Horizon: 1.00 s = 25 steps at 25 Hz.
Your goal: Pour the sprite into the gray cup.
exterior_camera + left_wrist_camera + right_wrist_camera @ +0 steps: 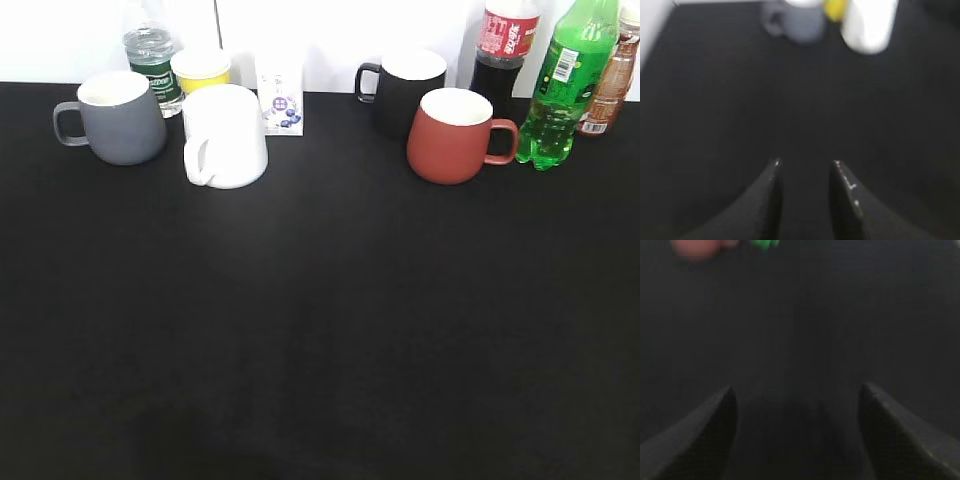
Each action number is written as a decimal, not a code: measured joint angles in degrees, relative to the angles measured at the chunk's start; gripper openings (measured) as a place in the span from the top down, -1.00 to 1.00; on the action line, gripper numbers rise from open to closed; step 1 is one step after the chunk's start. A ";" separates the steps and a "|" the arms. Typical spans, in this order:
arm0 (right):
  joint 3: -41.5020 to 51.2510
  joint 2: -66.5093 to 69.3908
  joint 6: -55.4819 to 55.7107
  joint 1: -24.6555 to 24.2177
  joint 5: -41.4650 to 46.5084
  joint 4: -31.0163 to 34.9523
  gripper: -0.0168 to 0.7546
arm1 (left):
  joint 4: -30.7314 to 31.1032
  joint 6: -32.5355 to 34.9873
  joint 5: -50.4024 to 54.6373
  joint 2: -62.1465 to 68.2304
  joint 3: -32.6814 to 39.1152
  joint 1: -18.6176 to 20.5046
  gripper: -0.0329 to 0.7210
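Green sprite (565,85) cropped at frame top, blurred in right wrist view; left fingers (842,192) narrowly apart, right fingers (715,425) wide, both empty.

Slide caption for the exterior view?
Green plastic sprite bottle stands far right, matte gray ceramic mug far left, on black table.

Left gripper (805,165) is holding its jaws narrowly apart, while right gripper (796,390) is holding them spread wide, both empty.

Green sprite (563,90) (gray cup (115,116))
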 joint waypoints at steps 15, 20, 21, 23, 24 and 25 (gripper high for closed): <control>0.06 -1.47 0.00 -0.10 0.01 0.16 -0.53 | -0.29 0.00 -0.69 -3.45 0.16 0.33 0.28; 0.06 -1.47 0.00 -0.10 0.01 0.16 -0.53 | 0.19 0.00 0.49 -3.45 2.28 0.33 0.28; 0.06 -1.47 0.00 -0.10 0.01 0.16 -0.53 | 0.19 0.00 0.55 -3.45 2.34 0.33 0.28; 0.06 -1.47 0.00 -0.10 0.01 0.16 -0.53 | 0.19 0.00 0.55 -3.45 2.34 0.33 0.28; 0.06 -1.47 0.00 -0.10 0.01 0.16 -0.53 | 0.19 0.00 0.55 -3.45 2.34 0.33 0.28; 0.06 -1.47 0.00 -0.10 0.01 0.16 -0.53 | 0.19 0.00 0.55 -3.45 2.34 0.33 0.28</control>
